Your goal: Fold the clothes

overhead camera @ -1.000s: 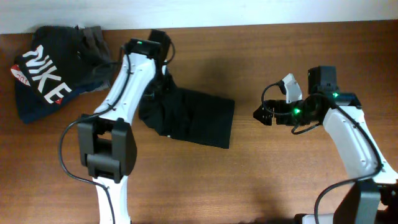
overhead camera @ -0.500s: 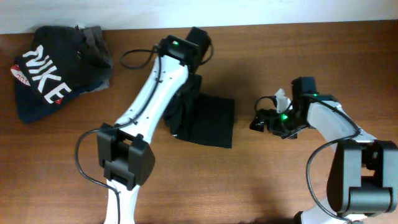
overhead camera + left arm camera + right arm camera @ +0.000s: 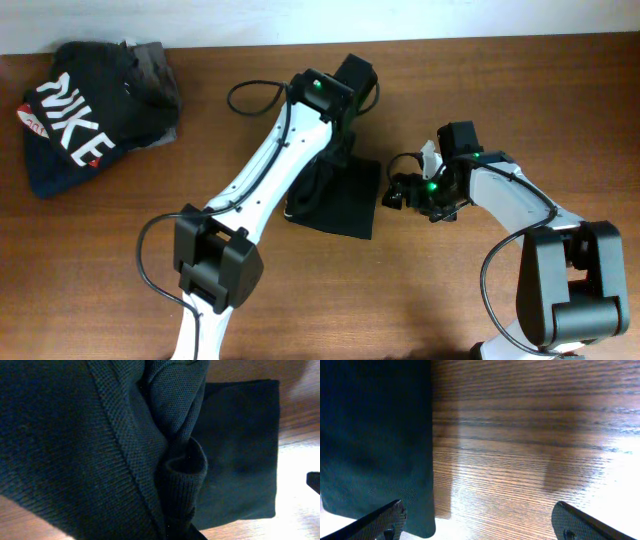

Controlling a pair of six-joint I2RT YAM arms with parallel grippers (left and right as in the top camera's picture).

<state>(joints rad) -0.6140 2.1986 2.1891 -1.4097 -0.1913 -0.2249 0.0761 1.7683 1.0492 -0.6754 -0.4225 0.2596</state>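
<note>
The clothes (image 3: 340, 200), a black T-shirt, lie partly folded at the middle of the table. One part is lifted and bunched under my left gripper (image 3: 338, 132), which is shut on that fabric above the middle of the shirt's back edge. In the left wrist view the held cloth (image 3: 100, 445) fills the frame and hides the fingers, and the flat folded part (image 3: 240, 445) lies beyond it. My right gripper (image 3: 396, 192) stands open just off the shirt's right edge. The right wrist view shows its gripper (image 3: 480, 525) over bare wood, with the shirt's edge (image 3: 375, 435) by the left finger (image 3: 382, 521).
A dark garment with white NIKE lettering (image 3: 70, 120) lies at the back left on top of a grey garment (image 3: 155, 62). The wooden table (image 3: 480, 290) stretches to the front and right. The left arm (image 3: 260, 190) runs diagonally across the shirt's left side.
My left gripper has carried the gripped fabric rightward across the shirt. The right gripper has moved left, closer to the shirt's right edge, still open.
</note>
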